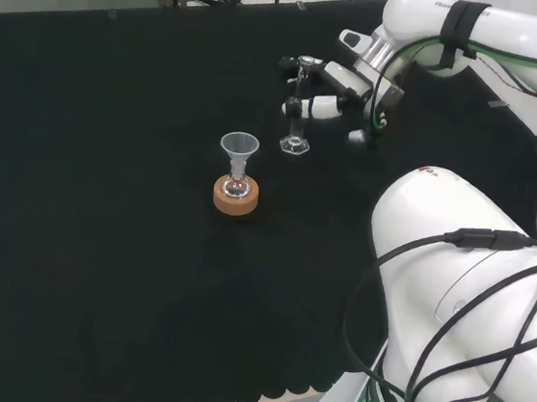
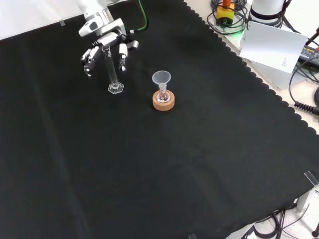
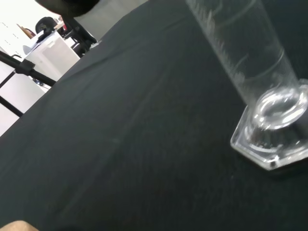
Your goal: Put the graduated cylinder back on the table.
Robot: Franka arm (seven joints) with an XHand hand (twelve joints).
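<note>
Graduated cylinder (image 2: 112, 72) stands upright between the hand's (image 2: 102, 45) seemingly relaxed fingers.

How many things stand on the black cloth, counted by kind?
Clear graduated cylinder with a hexagonal foot: 1
Clear plastic funnel: 1
Small clear glass flask under the funnel: 1
Round cork ring stand: 1
Total: 4
The black and white hand is around the cylinder's upper part, not counted.
</note>
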